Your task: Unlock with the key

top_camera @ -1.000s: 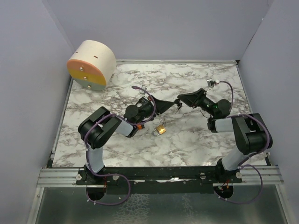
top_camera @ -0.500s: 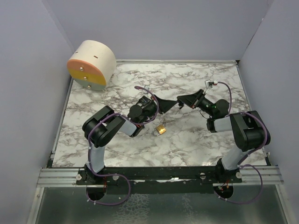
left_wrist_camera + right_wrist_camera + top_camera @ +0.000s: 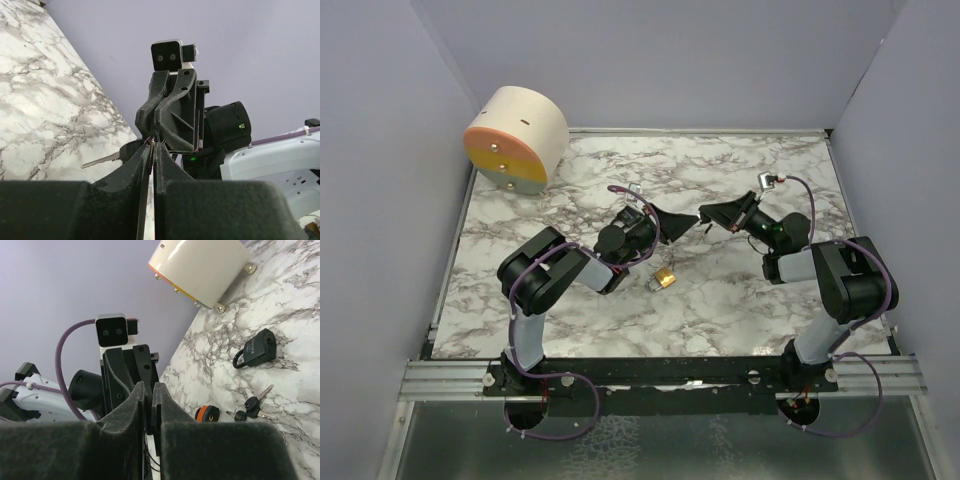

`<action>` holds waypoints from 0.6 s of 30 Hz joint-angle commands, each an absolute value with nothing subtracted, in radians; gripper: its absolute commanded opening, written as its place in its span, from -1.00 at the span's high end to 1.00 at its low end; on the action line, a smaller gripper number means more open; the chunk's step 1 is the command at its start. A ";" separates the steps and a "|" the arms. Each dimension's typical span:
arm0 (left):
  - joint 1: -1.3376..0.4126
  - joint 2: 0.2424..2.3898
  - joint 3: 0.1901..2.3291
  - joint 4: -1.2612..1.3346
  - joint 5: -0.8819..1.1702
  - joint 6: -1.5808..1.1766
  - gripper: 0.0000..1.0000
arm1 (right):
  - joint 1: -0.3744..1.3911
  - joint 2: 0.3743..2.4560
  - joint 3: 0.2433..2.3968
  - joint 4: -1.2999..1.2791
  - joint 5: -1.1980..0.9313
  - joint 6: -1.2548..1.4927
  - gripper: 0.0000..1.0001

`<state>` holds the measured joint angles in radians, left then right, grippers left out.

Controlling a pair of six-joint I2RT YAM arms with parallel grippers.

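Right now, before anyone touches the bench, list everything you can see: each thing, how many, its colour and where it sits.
table: one, grey-veined white marble, under everything.
drum: one, cream with an orange, yellow and grey face, far left corner.
padlock: one, black, lying on the table.
keys: small bunch, black heads, near the padlock.
brass-coloured piece: one, mid-table; identity unclear.
left gripper: one, black, shut.
right gripper: one, black, shut, tip to tip with the left.
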<state>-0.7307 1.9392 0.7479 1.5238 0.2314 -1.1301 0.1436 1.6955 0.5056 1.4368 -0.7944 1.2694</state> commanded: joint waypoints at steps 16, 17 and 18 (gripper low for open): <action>-0.640 1.832 0.634 1.746 0.250 -1.104 -0.21 | 0.075 1.564 0.453 1.441 -0.763 1.062 0.98; -0.623 1.814 0.622 1.717 0.259 -1.099 -0.24 | 0.075 1.541 0.460 1.380 -0.760 1.026 0.98; -0.607 1.794 0.611 1.682 0.271 -1.088 -0.33 | 0.075 1.517 0.468 1.312 -0.757 0.982 0.98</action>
<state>-0.6666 1.8847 0.6491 1.5322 0.2291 -1.1164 0.0830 1.6123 0.4534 1.4181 -0.7853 1.1515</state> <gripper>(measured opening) 0.606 0.062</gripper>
